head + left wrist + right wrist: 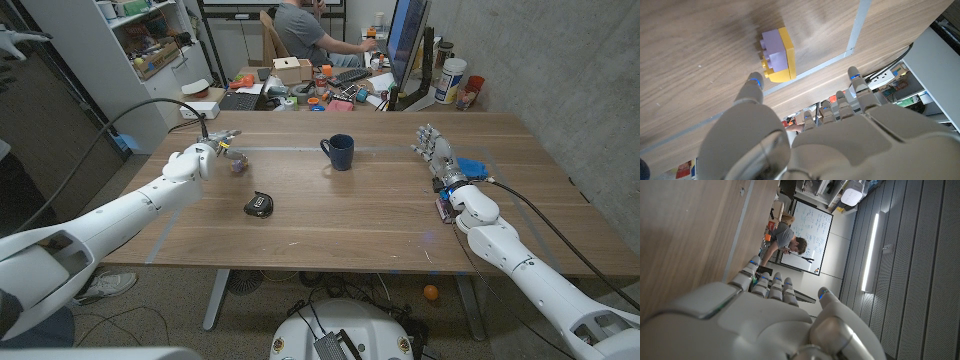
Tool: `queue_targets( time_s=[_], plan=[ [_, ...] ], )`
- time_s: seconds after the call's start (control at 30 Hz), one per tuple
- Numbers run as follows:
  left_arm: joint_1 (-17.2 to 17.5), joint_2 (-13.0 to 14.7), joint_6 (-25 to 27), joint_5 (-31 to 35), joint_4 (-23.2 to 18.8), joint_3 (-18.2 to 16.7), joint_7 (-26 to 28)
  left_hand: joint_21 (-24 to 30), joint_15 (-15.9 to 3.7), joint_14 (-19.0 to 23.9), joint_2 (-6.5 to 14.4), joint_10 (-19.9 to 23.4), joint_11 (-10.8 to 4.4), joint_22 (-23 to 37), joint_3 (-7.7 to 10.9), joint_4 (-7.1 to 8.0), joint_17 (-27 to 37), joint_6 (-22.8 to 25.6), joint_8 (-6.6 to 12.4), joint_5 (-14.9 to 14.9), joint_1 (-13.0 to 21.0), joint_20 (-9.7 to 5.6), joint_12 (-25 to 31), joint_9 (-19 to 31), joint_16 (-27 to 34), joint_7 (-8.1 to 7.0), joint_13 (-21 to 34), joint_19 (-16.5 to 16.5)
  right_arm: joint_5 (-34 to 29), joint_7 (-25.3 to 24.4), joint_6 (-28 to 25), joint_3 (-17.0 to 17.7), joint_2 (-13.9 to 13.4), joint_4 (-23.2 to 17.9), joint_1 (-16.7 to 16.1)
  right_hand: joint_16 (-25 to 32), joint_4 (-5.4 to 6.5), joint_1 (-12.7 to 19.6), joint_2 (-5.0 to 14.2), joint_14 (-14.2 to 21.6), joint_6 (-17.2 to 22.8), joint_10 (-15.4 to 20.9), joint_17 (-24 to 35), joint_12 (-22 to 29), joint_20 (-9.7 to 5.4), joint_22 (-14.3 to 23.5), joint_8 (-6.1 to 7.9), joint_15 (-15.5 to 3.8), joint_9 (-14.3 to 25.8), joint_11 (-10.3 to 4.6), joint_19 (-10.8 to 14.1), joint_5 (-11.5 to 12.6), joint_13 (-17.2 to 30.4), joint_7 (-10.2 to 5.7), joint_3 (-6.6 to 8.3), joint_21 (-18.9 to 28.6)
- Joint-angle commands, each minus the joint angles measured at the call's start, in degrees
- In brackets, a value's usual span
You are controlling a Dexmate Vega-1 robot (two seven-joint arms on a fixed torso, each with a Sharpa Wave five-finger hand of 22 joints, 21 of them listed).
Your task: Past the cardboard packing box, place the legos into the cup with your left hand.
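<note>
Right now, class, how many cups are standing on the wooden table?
1. A dark blue cup stands near the middle of the table's far half, handle towards the left robot hand. Cups on the cluttered desk behind are not counted.

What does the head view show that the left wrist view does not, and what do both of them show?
Head view alone: the dark blue cup standing upright near the table's middle, a small black object nearer the robot, and the right hand at the right side, fingers apart, holding nothing.

Left wrist view alone: the lego's colours and build, a purple brick on a yellow one, lying beside a pale tape line.

Both: the left hand, open with its fingers reaching toward the lego but not gripping it, and the wooden table.
</note>
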Motion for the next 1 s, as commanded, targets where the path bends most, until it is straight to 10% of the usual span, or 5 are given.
queue_targets(
  time_s=[0.03, 0.3, 1.0],
  plan=[
    [-2.2, -2.1, -1.8, -0.4, 4.0, 2.6, -0.8, -0.2, 0.04, 0.4, 0.1, 0.0, 0.24, 0.2, -0.33, 0.11, 0.2, 0.2, 0.54, 0.2, 0.7, 0.08, 0.4, 0.2, 0.0, -0.02, 0.1, 0.5, -0.2, 0.6, 0.8, -0.2, 0.7, 1.6, 0.9, 0.2, 0.13, -0.4, 0.06, 0.6, 0.1, 0.4, 0.2, 0.3, 0.16, 0.2, 0.46, 0.17, 0.2, -0.18, 0.1, 0.3, 0.1, -0.55, -0.33, 0.5],
    [-2.5, -3.6, -2.8, -1.3, 5.8, 3.2, 0.8, 0.3, 0.03, 0.7, 0.5, 0.1, 0.2, 0.1, -0.82, -0.02, 0.1, 0.3, 0.59, 0.3, 1.7, -0.73, 0.5, 0.2, 0.0, -0.02, 0.2, 2.9, -0.1, 1.1, 1.2, -0.2, 1.0, 2.6, 1.5, 0.2, 0.17, -0.5, 0.0, 0.8, 0.3, 0.5, 0.2, 0.4, 0.18, 0.2, 0.51, 0.45, 0.2, -0.29, 0.1, 0.4, 0.1, -0.52, -0.41, 0.5],
    [-2.4, -5.6, -0.9, -1.2, 6.8, 4.1, 6.2, 4.6, -7.21, 13.6, 6.3, 7.4, -0.71, -0.3, -2.55, -1.69, 0.2, 6.5, 1.81, -2.1, 24.3, -14.96, 1.9, 0.1, 1.6, 0.1, 0.1, 28.1, 0.2, 2.2, 1.9, -0.1, 1.5, 4.8, 3.0, 0.5, 0.36, -0.9, -0.17, 1.7, 0.7, 1.1, 0.2, 0.5, 0.43, 0.2, 0.62, 0.88, 0.2, -0.08, 0.3, 0.5, 0.1, -0.54, -0.7, 0.5]
  ],
)
